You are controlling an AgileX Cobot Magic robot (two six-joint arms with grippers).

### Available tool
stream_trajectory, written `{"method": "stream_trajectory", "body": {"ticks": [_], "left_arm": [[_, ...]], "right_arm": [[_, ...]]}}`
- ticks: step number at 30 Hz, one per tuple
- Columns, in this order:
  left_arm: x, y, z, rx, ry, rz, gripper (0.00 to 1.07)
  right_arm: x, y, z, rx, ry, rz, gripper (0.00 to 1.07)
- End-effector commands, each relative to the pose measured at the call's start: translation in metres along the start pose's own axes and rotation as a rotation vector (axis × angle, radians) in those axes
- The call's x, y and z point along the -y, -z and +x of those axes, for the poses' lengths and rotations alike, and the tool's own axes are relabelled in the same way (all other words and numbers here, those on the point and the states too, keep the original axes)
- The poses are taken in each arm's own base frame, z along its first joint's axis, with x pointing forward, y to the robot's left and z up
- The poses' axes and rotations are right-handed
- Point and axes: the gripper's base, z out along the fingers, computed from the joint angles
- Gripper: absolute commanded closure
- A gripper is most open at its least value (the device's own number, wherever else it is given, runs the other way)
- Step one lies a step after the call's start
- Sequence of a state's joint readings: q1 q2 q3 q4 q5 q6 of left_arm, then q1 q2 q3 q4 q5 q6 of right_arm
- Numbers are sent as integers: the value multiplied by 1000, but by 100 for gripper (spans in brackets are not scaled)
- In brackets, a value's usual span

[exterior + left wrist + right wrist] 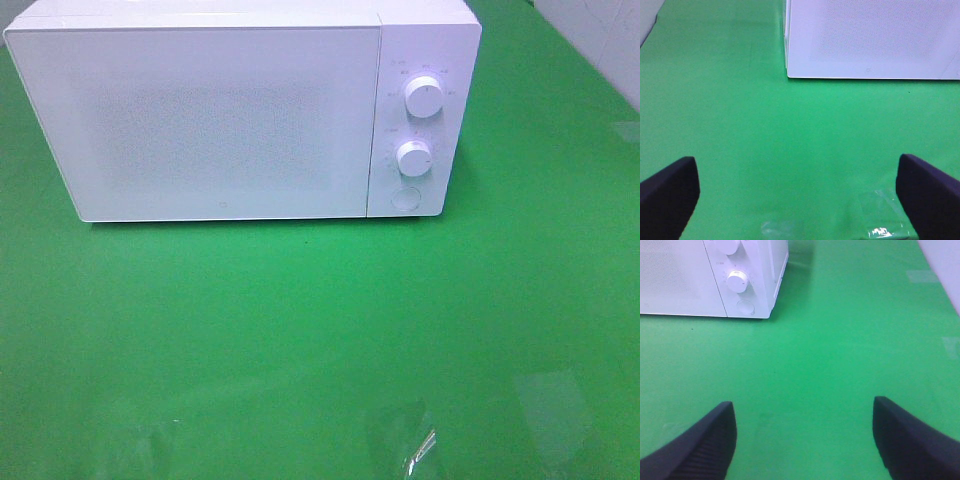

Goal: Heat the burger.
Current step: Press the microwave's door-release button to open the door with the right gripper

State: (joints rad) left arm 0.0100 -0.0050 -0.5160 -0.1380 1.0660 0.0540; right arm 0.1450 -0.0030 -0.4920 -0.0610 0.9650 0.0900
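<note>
Showing closed white microwave (200, 120), upper left, on green table (320, 330); left end effector (795, 172) and right end effector (804, 412) both spread wide, gripping nothing.

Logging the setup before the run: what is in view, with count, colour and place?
microwave: one, white, door shut, at the table's back
knobs: two, white, stacked on its right panel
round button: one, white, below the lower knob
table cover: one, green, under the microwave
tape patches: a few, clear, near the front edge
burger: none in view
left gripper: one, dark, open, empty
right gripper: one, dark, open, empty
</note>
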Motion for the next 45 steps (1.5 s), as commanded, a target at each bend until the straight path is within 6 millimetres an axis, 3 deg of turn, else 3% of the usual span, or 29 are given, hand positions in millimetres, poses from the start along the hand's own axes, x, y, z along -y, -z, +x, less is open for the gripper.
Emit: {"method": "stream_trajectory", "body": {"ticks": [1, 10, 14, 16, 23, 25, 28, 36, 45], "left_arm": [[0, 2, 1, 10, 5, 0, 6], [0, 2, 1, 10, 5, 0, 6], [0, 2, 1, 10, 5, 0, 6], [0, 2, 1, 10, 5, 0, 6], [0, 2, 1, 10, 5, 0, 6], [0, 2, 1, 10, 5, 0, 6], [0, 2, 1, 10, 5, 0, 6], [0, 2, 1, 10, 5, 0, 6], [0, 2, 1, 10, 5, 0, 6]], "right_arm": [[0, 7, -7, 74, -2, -2, 34], [-3, -13, -35, 93, 3, -11, 34], [-5, -30, -46, 101, 6, -15, 34], [-7, -48, -56, 92, 9, -19, 34], [-9, -69, -66, 87, -3, -26, 34], [-11, -90, -72, 84, -19, -39, 34], [-12, -96, -74, 84, -25, -42, 34], [-15, -147, -82, 102, -22, -49, 34], [-17, -174, -86, 154, -6, -57, 34]]}}
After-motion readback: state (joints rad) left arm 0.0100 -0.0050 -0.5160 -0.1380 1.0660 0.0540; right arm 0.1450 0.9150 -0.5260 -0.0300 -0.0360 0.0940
